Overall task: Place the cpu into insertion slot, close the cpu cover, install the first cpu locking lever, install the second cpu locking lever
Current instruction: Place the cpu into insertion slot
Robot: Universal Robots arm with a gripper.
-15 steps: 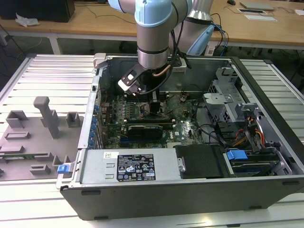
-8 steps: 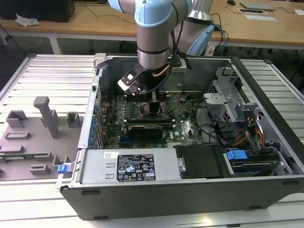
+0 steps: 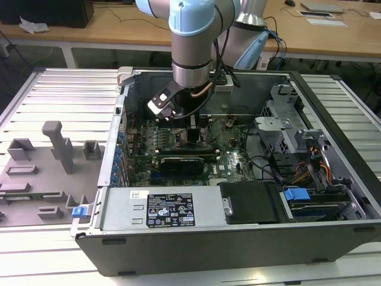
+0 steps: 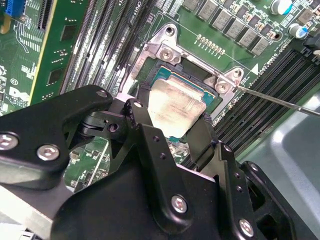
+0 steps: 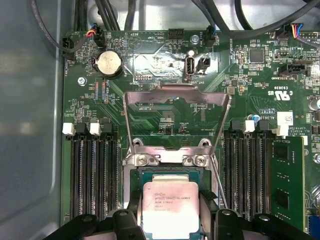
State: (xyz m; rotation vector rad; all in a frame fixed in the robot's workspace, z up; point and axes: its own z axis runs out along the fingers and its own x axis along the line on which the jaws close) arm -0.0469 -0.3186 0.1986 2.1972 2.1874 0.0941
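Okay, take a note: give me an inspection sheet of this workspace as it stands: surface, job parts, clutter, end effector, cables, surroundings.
Surface: slatted metal table carrying an open computer case; motherboard exposed.
Job's things: the cpu sits at the insertion slot; the cpu cover is raised open; a thin locking lever angles away from the socket.
Clutter: grey fixture blocks on the table at the exterior view's left.
Grippers: end effector closed on the cpu's sides.
Cables: wire bundle inside the case at the exterior view's right; blue cables behind the arm.
Surroundings: wooden desks behind the table.
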